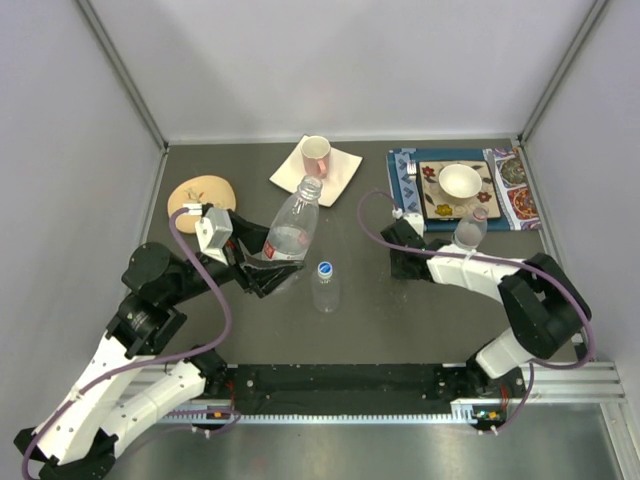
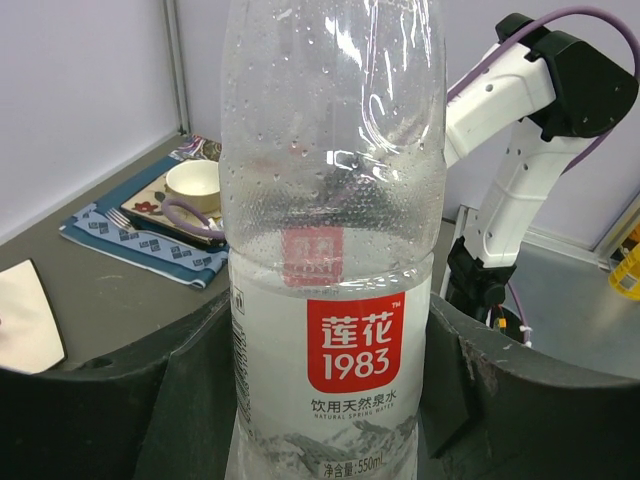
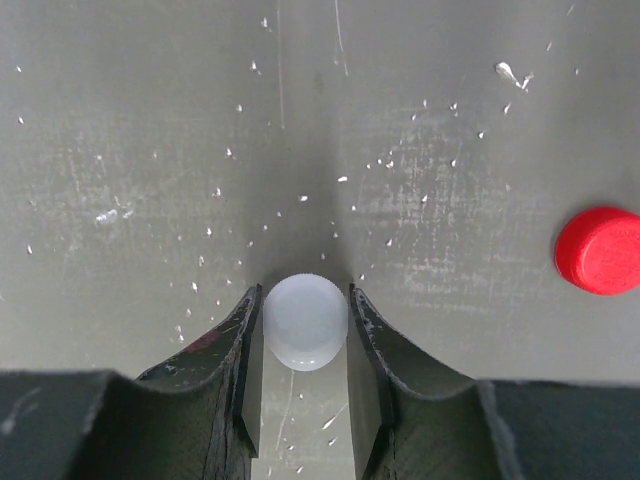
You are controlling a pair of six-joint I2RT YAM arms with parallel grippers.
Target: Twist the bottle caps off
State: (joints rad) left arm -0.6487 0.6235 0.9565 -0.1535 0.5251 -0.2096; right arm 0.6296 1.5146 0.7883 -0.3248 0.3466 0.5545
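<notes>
Between the two fingers of my right claw sits the white cap. That claw is clenched on it, one finger on each side, and it holds the cap only near the tips. The cap is low by the grey worktop; I cannot tell if it touches. A red cap lies on the worktop near it, but apart from it.

My left claw is grasping the tall bottle around its label. Seen from above, the bottle leans toward the far side. Its top looks bare, though I am not sure.

Just to the right of that claw stands a small bottle with its blue cap on. Another small bottle stands farther right, by the near edge of the blue mat, close to my right arm.

Here is what I think could go wrong:
- The white cap is round and smooth. If I let go too high, it could bounce and roll away, or bump the red cap.
- If the tall bottle is open and I tip it more, water could spill.
- If I swing the tall bottle to the right, it could knock the blue-capped bottle over.
- My right arm could push the bottle by the mat when it turns.
</notes>
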